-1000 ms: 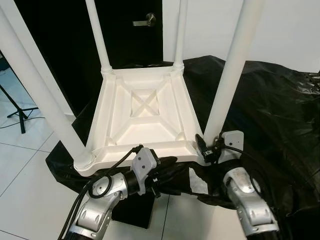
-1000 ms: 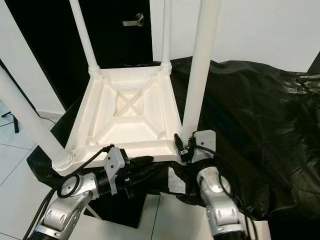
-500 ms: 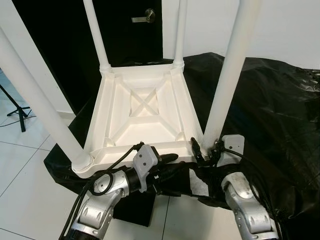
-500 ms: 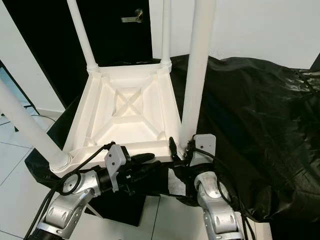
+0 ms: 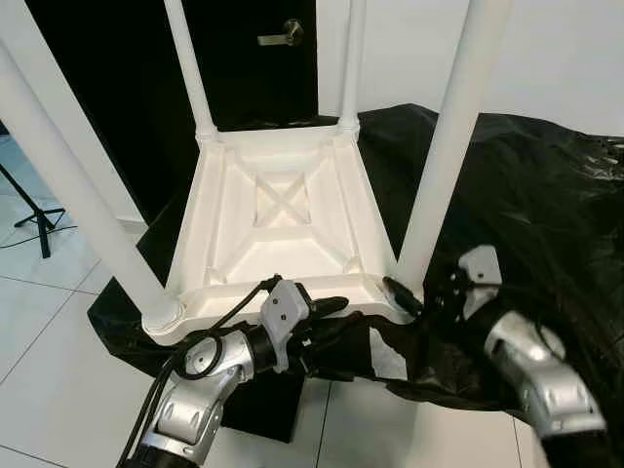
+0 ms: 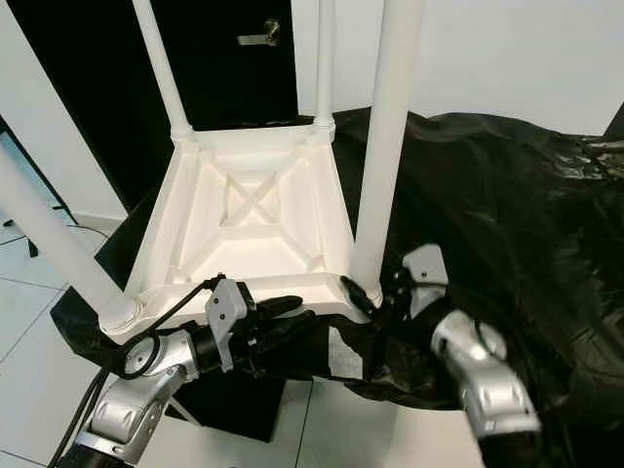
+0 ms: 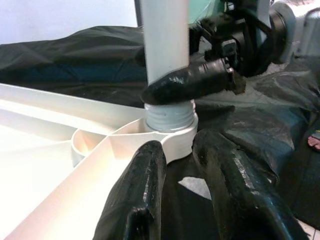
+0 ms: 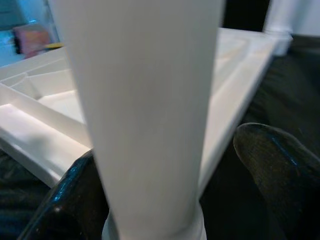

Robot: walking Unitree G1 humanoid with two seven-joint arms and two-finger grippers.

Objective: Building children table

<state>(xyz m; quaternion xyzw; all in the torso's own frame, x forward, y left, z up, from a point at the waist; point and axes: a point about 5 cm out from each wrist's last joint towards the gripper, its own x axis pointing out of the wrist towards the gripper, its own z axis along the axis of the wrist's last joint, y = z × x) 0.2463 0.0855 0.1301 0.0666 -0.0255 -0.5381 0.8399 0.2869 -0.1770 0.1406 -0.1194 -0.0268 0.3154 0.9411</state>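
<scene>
White plastic children's table (image 5: 283, 229) lies upside down on a counter draped in black plastic sheet (image 5: 526, 205), ribbed underside facing up — an X-shaped brace at its centre. Four white legs stand up from the corners: two far legs (image 5: 190, 68) near a dark door with a lever handle (image 5: 281, 37), one near-left leg (image 5: 78, 190), one near-right leg (image 5: 453, 146).

Right hand (image 5: 414, 297) is at the base of the near-right leg, just above its threaded collar (image 7: 170, 112). In the right wrist view the leg (image 8: 145, 115) stands between the two black fingers (image 8: 270, 155), one on each side; the hand is spread around the leg, and I cannot tell from these views whether the pads press on it. In the left wrist view one right finger (image 7: 192, 82) lies across the leg directly above the collar.

Left hand (image 5: 327, 317) sits at the near edge of the tabletop, pointing toward the same corner. Its two fingers (image 7: 135, 192) are narrowly parted with nothing between them, tips just short of the corner socket — close to the rim, contact not clear.

White tiled floor (image 5: 39, 322) to the left, with a tripod foot (image 5: 34, 219) on it.
</scene>
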